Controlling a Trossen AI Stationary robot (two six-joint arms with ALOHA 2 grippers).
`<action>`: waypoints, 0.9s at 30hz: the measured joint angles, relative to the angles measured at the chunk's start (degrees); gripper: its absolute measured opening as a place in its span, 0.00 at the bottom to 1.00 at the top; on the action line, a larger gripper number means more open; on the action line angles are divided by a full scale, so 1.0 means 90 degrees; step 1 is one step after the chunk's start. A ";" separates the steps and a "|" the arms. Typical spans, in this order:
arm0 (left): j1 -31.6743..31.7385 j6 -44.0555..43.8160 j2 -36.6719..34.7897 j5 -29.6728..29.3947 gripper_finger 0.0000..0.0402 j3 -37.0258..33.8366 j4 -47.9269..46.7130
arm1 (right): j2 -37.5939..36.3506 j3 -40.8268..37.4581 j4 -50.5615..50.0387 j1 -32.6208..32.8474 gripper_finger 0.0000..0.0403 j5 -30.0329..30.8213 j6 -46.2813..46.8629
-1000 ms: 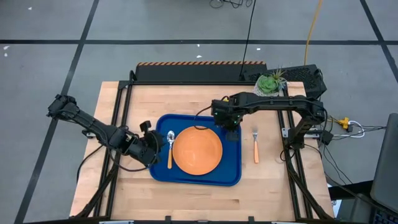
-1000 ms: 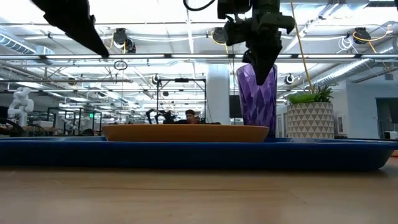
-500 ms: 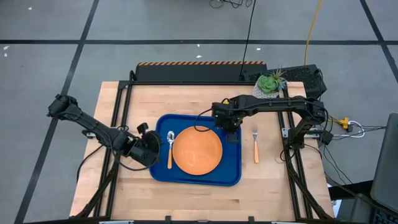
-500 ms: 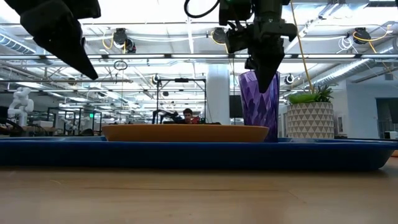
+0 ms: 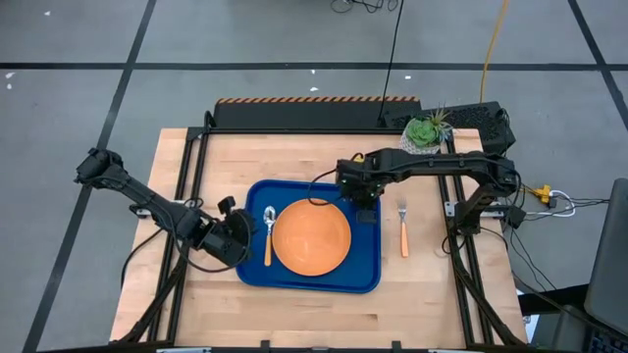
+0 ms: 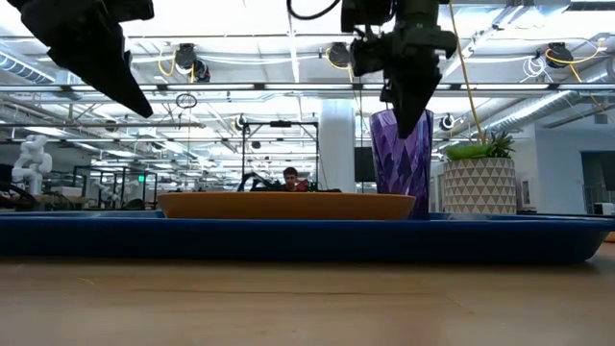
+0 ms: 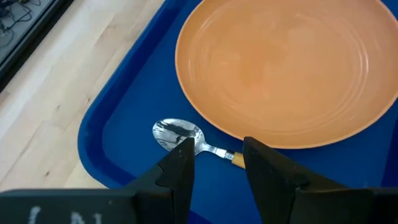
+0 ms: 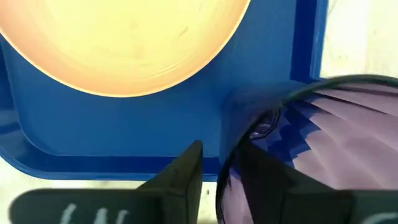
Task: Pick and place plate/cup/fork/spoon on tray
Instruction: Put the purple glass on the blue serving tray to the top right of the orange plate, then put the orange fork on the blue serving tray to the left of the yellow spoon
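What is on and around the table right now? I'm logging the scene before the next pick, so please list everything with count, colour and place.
tray: one, blue, middle of the table.
plate: one, orange, on the tray.
spoon: one, silver bowl with orange handle, on the tray left of the plate.
cup: one, purple, upright on the tray at its far right corner.
fork: one, silver tines with orange handle, on the table right of the tray.
potted succulent: one, green in a white pot, far right of the table.
left gripper: one, dark, jaws open above the spoon.
right gripper: one, dark, jaws astride the cup's rim.
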 joint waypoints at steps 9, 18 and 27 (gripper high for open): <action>-0.0017 -0.0024 0.0000 -0.0001 0.35 0.0000 0.0126 | -0.0842 0.0002 -0.0104 0.0047 0.32 0.0034 0.0436; -0.0015 0.0032 0.0000 -0.0006 0.35 0.0000 0.0180 | -0.1980 0.0002 -0.1459 0.0155 0.32 0.1325 0.2360; 0.0007 -0.0359 0.0000 -0.1001 0.35 0.0000 0.0116 | -0.2411 -0.1100 -0.1530 0.0165 0.32 0.1001 0.5395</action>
